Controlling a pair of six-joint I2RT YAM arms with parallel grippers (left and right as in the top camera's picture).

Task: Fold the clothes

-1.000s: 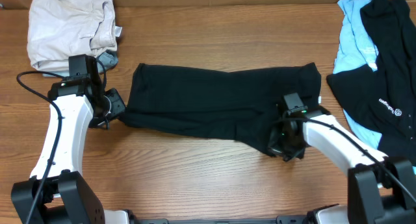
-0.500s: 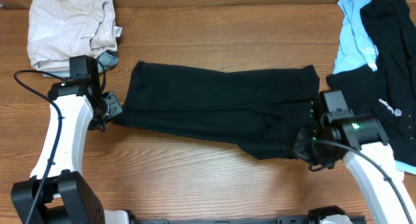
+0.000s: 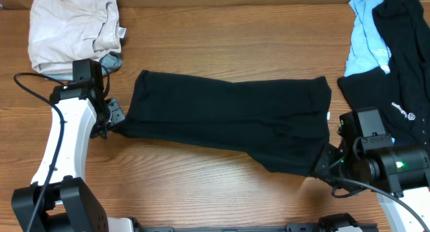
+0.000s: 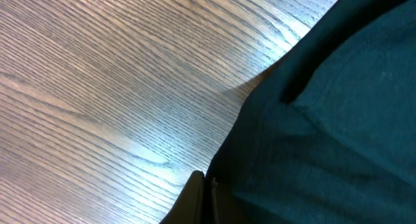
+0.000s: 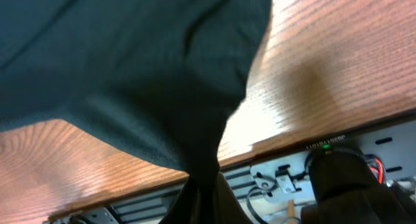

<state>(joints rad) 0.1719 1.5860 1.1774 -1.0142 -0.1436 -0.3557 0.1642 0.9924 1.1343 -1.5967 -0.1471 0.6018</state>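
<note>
My left arm [image 3: 64, 141] is white shells between black joints, black left gripper [image 3: 114, 116] out front, thin black cable [image 3: 21, 84] looping off, and my right arm [image 3: 376, 141] is blocky black, green light [image 3: 402, 165] glowing.

Brown wood-grain tabletop [image 3: 222, 44]. Carries across the middle a large plain black fabric garment [image 3: 228, 114], stretched long from left to right. Holds at the far left corner a crumpled beige cloth garment [image 3: 70, 30]. Bears at the far right a light blue fabric garment [image 3: 366, 44], partly under a black fabric garment with white logo [image 3: 396, 84].

The white logo [image 3: 403, 111] on the right-hand black garment [image 3: 398, 64] is unreadably small.
</note>
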